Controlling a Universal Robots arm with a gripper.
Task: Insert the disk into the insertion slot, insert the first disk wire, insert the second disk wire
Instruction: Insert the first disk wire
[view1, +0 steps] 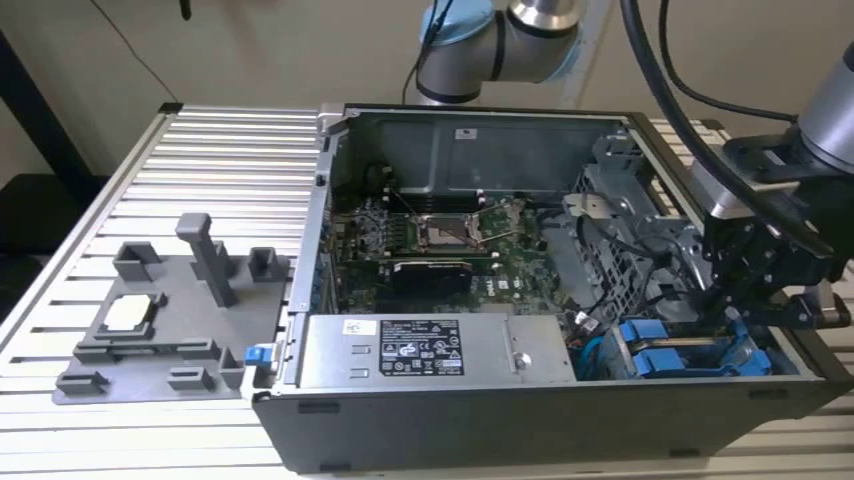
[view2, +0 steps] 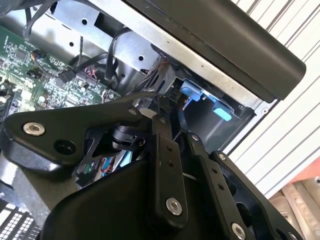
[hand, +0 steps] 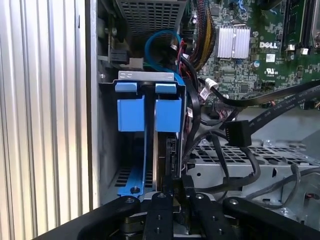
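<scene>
1. While the jaws of the gripper (hand: 175, 186) look closed on a black cable, the disk (hand: 167, 150) stands edge-on in the insertion slot (hand: 150, 75).
2. Pushed askew, its blue frame (hand: 167, 114) could jam; the nearby black cables (hand: 193, 125) might snag.

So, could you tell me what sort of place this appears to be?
Probably a robotics lab bench: an open desktop computer case lies on a slotted aluminium table, beside a grey fixture tray, with a robot arm above it.

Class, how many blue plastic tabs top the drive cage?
2 blue plastic tabs in the first wrist view: one beside the case wall, one beside black cables; more may be hidden.
</scene>
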